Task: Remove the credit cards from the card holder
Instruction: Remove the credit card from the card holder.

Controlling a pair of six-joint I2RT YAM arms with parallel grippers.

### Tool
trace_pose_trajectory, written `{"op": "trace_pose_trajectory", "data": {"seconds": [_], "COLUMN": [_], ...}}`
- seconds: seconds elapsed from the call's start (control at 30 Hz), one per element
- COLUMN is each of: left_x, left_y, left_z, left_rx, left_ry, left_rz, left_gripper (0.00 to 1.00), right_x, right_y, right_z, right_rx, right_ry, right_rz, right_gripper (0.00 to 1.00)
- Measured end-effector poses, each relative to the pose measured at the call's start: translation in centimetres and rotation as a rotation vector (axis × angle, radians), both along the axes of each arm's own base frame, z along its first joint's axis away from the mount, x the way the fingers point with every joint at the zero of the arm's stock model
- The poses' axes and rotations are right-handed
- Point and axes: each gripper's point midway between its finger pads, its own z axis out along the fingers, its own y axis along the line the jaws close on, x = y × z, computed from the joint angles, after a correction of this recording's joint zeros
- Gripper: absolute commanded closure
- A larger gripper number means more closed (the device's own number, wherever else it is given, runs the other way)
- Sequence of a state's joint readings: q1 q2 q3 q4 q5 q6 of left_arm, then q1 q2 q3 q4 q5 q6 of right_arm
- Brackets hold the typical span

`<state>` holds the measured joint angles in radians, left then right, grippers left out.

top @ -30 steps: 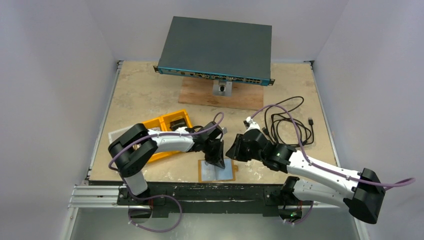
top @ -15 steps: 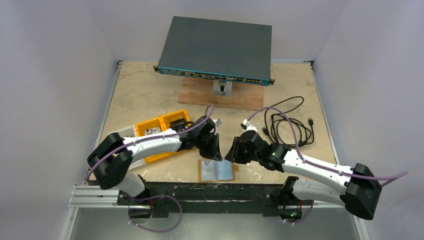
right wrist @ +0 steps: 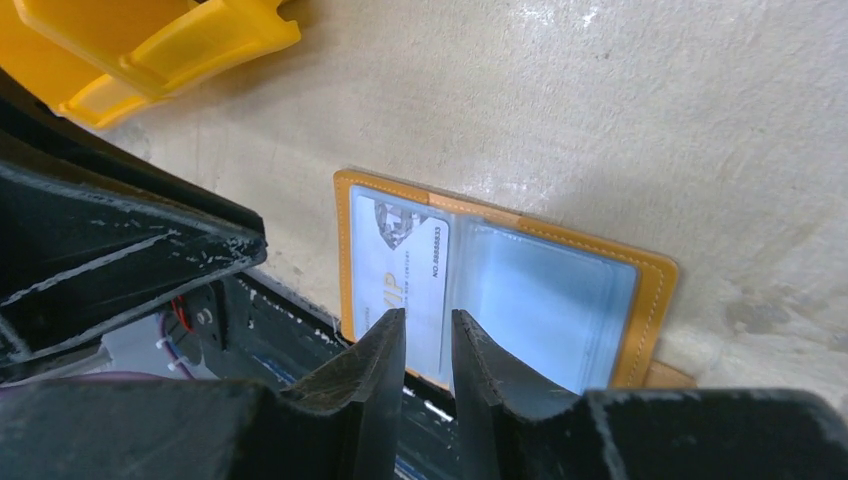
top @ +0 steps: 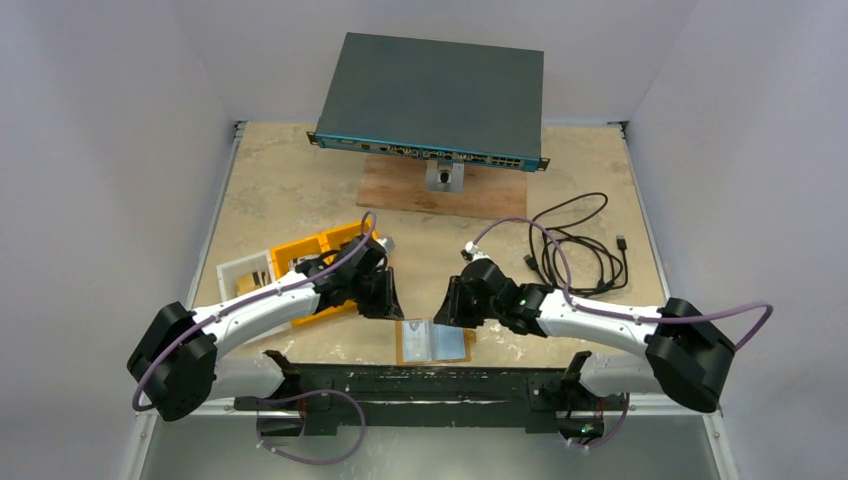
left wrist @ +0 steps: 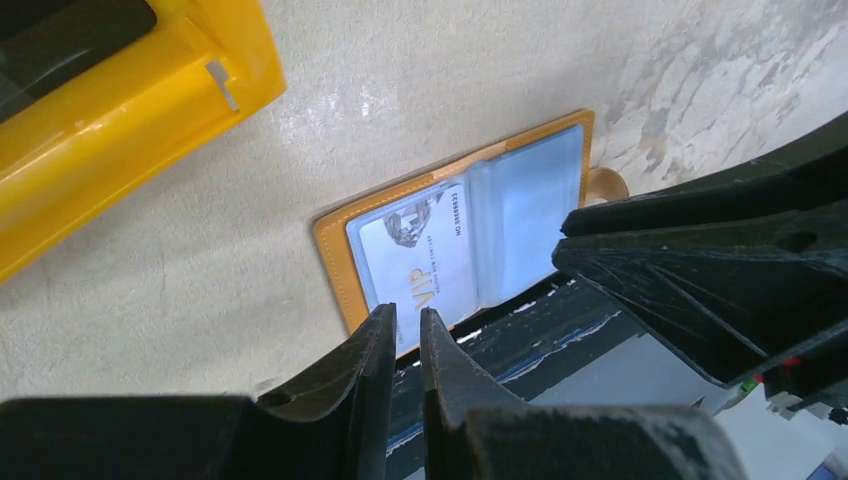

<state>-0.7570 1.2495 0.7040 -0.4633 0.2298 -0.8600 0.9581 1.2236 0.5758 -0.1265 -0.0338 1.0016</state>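
one card holder [top: 434, 342] lies opened flat on the table [top: 290, 190], right at its near edge, between the two arms and a little nearer the bases than either set of fingers. it shows two clear sleeves side by side inside a tan border. one credit card [top: 415, 340] is visible, a pale grey one printed "vip", tucked in the sleeve on the left arm's side; the other sleeve looks bluish and blank, and whether it holds a card cannot be told. in the left wrist view the card holder [left wrist: 465, 240] lies just beyond the left gripper [left wrist: 405, 330], whose two fingers stand a narrow slit apart with nothing between them, above the card [left wrist: 410, 250] and not touching it. in the right wrist view the right gripper [right wrist: 427, 330] is likewise slightly parted and empty, poised over the fold of the card holder [right wrist: 500, 290] beside the card [right wrist: 400, 265]. from above, the left gripper [top: 388, 305] and the right gripper [top: 445, 315] face each other, near but apart, both just behind the holder. two yellow trays sit to the left, under the left arm. at the far side one grey network switch [top: 435, 95] stands raised over one wooden board [top: 400, 190], and one black cable [top: 580, 245] lies coiled loosely on the right.
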Motion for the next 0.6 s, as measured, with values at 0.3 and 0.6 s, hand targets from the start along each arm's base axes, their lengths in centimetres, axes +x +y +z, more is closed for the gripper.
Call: {"op": "trace_pose_trajectory", "data": {"seconds": [0.3,0.6], "left_x": [-0.6,-0.7], "left_y": [0.7,0.8], "left_z": [-1.0,-2.4], "left_rx": [0.021,0.037], "left_ry": [0.014,0.039], "left_rz": [-0.003,-0.004], "left_gripper": [0.87,0.91], "right_x": [0.0,-0.2], "right_y": [1.5,2.2], "right_z": [-1.2,-1.6], "right_rx": [0.023,0.053], "right_ry": [0.026,0.034], "right_rz": [0.033,0.047], "right_gripper": [0.75,0.74]}}
